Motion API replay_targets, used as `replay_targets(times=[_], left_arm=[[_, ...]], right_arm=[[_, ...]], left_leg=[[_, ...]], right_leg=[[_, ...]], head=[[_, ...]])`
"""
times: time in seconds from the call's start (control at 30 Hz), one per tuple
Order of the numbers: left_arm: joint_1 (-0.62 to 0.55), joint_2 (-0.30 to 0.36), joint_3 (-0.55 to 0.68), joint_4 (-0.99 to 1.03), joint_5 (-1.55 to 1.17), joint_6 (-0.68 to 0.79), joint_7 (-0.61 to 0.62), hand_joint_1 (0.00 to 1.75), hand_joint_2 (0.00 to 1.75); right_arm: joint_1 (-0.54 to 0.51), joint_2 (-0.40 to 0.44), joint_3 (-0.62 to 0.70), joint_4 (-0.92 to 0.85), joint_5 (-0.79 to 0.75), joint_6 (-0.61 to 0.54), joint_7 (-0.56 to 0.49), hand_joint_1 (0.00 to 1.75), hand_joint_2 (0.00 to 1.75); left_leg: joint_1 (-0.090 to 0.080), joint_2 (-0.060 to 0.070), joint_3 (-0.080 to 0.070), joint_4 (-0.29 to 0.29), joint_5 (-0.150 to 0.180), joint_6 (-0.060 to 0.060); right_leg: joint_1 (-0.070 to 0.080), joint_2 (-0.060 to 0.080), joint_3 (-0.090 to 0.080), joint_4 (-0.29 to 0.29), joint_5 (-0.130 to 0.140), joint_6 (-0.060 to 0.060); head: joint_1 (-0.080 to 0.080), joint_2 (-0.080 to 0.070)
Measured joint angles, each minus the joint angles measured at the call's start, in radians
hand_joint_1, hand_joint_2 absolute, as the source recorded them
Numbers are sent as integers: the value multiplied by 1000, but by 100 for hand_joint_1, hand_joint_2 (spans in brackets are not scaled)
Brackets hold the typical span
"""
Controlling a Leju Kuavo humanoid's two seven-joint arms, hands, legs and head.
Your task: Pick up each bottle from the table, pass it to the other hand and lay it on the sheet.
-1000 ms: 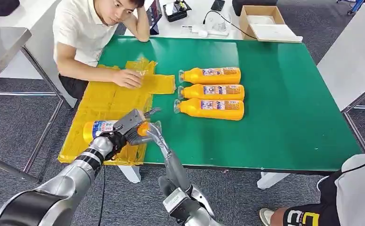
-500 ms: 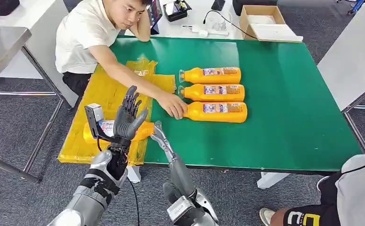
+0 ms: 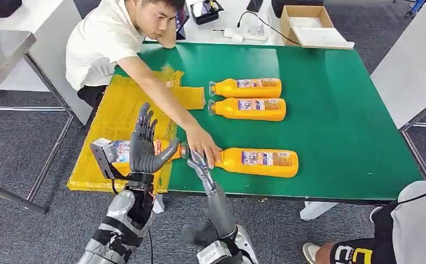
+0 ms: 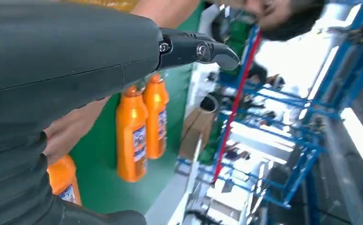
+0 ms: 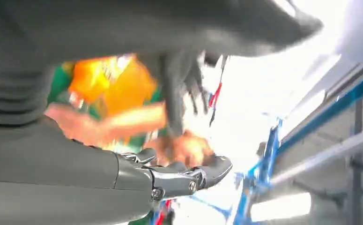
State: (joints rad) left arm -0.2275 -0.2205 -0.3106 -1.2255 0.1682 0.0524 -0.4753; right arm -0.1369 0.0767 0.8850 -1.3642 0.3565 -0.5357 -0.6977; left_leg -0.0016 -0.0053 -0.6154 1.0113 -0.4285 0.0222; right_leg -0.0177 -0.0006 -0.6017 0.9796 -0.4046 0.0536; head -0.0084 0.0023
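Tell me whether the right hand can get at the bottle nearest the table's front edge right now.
Probably not yet: the person's hand covers the neck of the nearest bottle, right beside the right hand. Its body lies free.

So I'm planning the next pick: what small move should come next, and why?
Probably hold the right hand back for a moment. The person's hand rests on the neck of the near bottle, right beside the right hand's fingers. The left hand is raised and open above the bottle on the sheet.
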Motion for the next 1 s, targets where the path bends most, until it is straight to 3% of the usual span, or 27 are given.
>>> replay_targets(times=[0.1,0.23,0.37,0.57,0.8,1.0], left_arm=[[94,19,-17,-112,12,59,-14,0,175],[218,43,-17,-231,-62,192,-67,0,175],[288,54,-5,-315,-99,243,-69,0,175],[336,60,0,-387,-119,267,-73,0,175],[348,61,2,-417,-127,275,-76,0,175],[353,62,6,-435,-150,312,-90,0,175]], right_arm=[[34,-18,-99,4,252,-121,79,0,175],[68,-36,-333,49,657,-128,168,0,175],[53,-59,-487,129,835,-128,262,0,175],[32,-74,-604,204,885,-129,285,0,175],[20,-76,-636,241,894,-129,290,0,175],[-27,-84,-640,297,895,-130,360,0,175]], left_leg=[[0,0,0,0,-1,0],[0,-1,0,0,-1,0],[0,-2,0,0,0,1],[0,-2,0,0,0,1],[0,-2,0,0,0,1],[0,-2,0,0,0,1]], right_leg=[[0,0,0,0,0,0],[0,0,0,0,0,0],[0,-1,0,0,0,0],[0,-1,1,0,0,0],[0,-1,0,0,0,0],[0,-1,1,0,0,0]], head=[[0,0],[0,0],[0,0],[0,0],[0,0],[0,0]])
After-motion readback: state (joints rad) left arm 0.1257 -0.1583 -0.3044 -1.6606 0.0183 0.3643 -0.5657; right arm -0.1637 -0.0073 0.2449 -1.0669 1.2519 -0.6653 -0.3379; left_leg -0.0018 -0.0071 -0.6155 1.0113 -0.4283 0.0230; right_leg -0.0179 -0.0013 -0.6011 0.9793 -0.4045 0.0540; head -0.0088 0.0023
